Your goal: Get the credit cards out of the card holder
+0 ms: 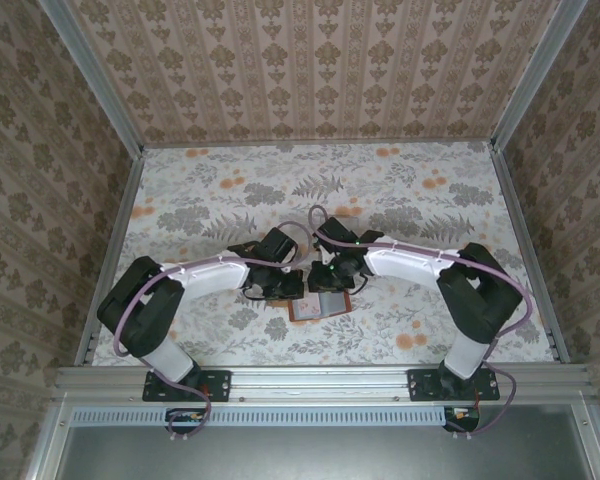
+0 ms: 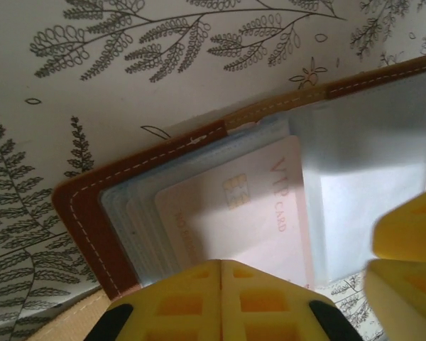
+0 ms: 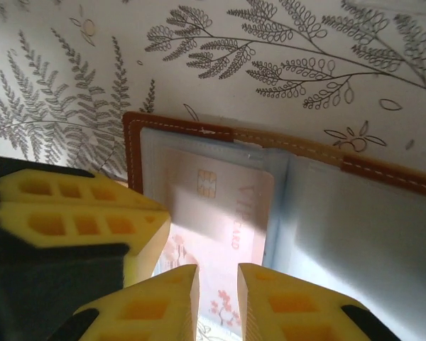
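Fern-print table (image 1: 380, 190) stretches wide beyond the far edge of the card holder (image 1: 325, 304).

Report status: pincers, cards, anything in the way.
Left pincer shut at edge of pale card. Right pincer slightly open over same card. Card holder lies open, card in slot. Pincers close together.

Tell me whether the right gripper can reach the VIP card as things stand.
Probably yes: the VIP card juts from its card holder slot, its near end bare under the right gripper; the left gripper sits close beside it.
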Tool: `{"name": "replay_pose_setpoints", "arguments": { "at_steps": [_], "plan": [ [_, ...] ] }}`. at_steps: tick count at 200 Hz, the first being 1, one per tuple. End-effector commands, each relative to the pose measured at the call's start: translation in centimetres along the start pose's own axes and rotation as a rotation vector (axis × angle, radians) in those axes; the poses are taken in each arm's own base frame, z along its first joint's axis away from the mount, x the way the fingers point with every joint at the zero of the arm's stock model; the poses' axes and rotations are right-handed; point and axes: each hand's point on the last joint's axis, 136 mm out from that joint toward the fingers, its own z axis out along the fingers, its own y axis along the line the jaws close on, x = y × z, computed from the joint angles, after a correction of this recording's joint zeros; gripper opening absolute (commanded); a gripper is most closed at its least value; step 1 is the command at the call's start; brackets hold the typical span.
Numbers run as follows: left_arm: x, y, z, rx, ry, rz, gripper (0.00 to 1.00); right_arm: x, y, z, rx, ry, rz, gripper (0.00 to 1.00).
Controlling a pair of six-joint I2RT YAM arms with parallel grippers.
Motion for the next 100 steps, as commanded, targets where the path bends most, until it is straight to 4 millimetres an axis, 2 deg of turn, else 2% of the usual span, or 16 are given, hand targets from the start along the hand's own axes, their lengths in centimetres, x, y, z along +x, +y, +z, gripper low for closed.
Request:
{"name": "replay_pose_setpoints", "arguments": {
  "at_steps": [1,100],
  "plan": [
    [0.8,1.2,0.4,-0.048,0.025,-0.004,0.07,0.2,0.4,1.1,-0.054,0.029,0.026,0.22],
    [1.3,2.5,0.7,-0.098,0.045,-0.005,0.07,0.7,-2.4,2.7,0.051,0.056,0.032,0.24]
  ]
}}
